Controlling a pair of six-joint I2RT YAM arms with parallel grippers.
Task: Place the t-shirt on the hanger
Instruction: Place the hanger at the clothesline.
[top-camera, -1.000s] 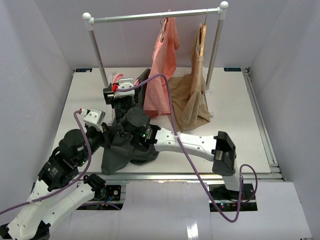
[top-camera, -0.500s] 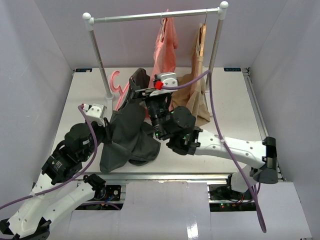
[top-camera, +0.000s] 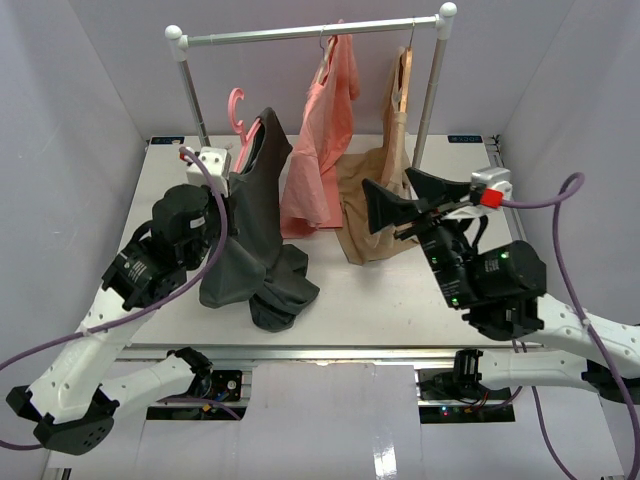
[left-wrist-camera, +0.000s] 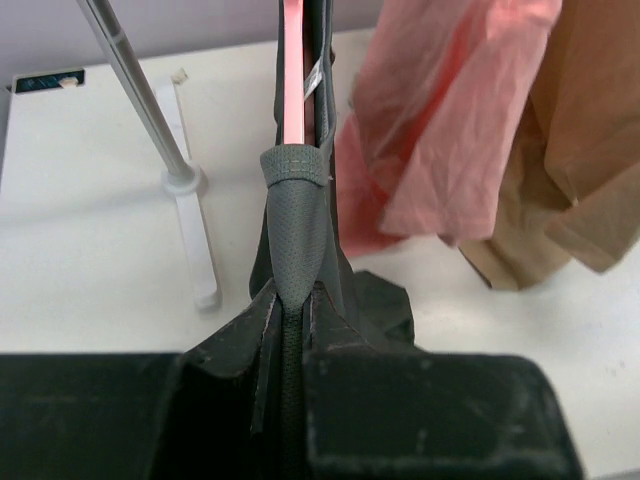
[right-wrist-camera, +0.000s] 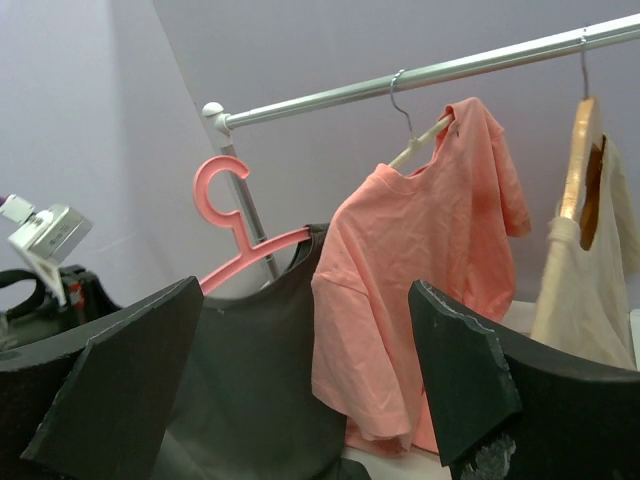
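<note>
The dark t-shirt (top-camera: 255, 215) hangs on the pink hanger (top-camera: 238, 108), which is held up in the air near the rack's left post. The shirt's hem is bunched on the table. My left gripper (top-camera: 236, 178) is shut on the shirt's shoulder over a hanger arm; the left wrist view shows grey fabric (left-wrist-camera: 296, 215) pinched in the left gripper (left-wrist-camera: 290, 300) and the pink hanger arm (left-wrist-camera: 293, 80) above. My right gripper (top-camera: 408, 203) is open and empty, off to the right. The right wrist view shows the right gripper (right-wrist-camera: 300, 385) facing the hanger (right-wrist-camera: 222, 205) and the shirt (right-wrist-camera: 250, 400).
A metal rack rail (top-camera: 300, 33) on two posts stands at the back. A salmon-pink garment (top-camera: 320, 150) and a beige garment (top-camera: 380, 200) on a wooden hanger (top-camera: 403, 80) hang from it, right of the t-shirt. The rack's left post (left-wrist-camera: 140, 100) and foot are close by.
My right gripper has left the shirt and swung far to the right, open. My left arm has lifted the hanger and shirt up and back.
</note>
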